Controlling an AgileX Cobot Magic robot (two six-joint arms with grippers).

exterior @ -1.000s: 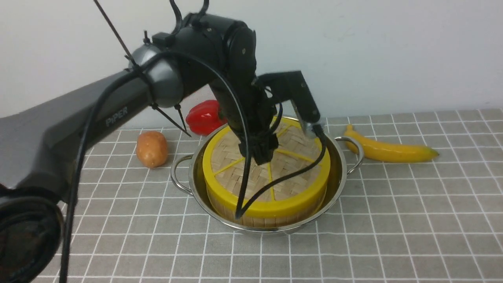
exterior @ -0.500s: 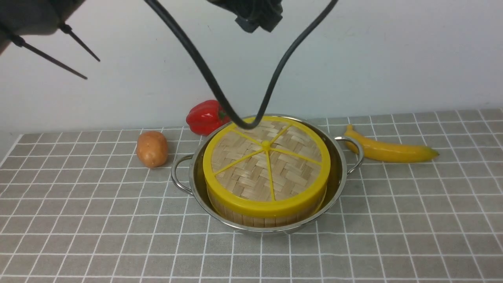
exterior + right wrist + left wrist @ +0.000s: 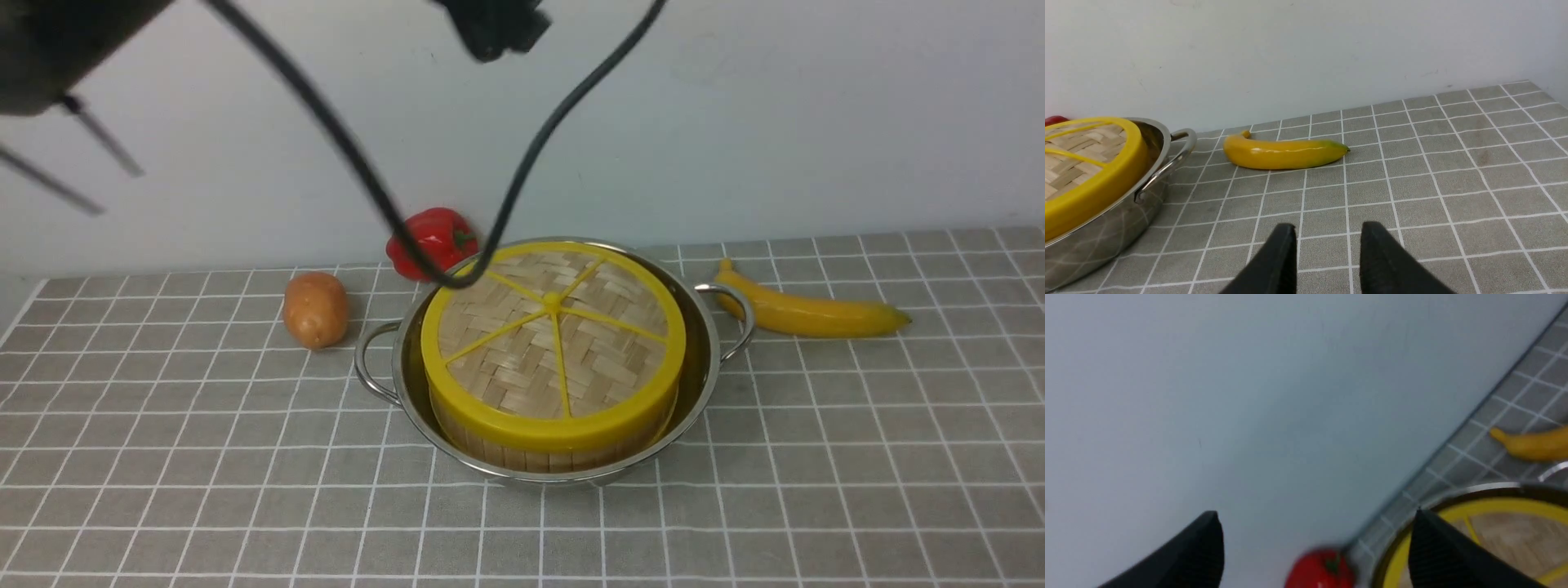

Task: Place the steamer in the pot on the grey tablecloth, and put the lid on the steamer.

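Grey tablecloth point(image 3: 816, 490) with white grid lines, before a pale wall point(image 3: 775, 106). On it stands a steel pot point(image 3: 709, 384) holding the bamboo steamer point(image 3: 522, 457), covered by its yellow-rimmed lid point(image 3: 552, 343). Behind, beside and apart: banana point(image 3: 816, 314), red pepper point(image 3: 437, 237), brown oval object point(image 3: 316, 310). Left gripper point(image 3: 1316, 539) and right gripper point(image 3: 1327, 245) both gape, empty.

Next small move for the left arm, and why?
Probably ease the left pincer back toward its own side, jaws open: the lid already sits on the steamer inside the pot, and nothing is between the jaws, so another touch would risk shifting it.
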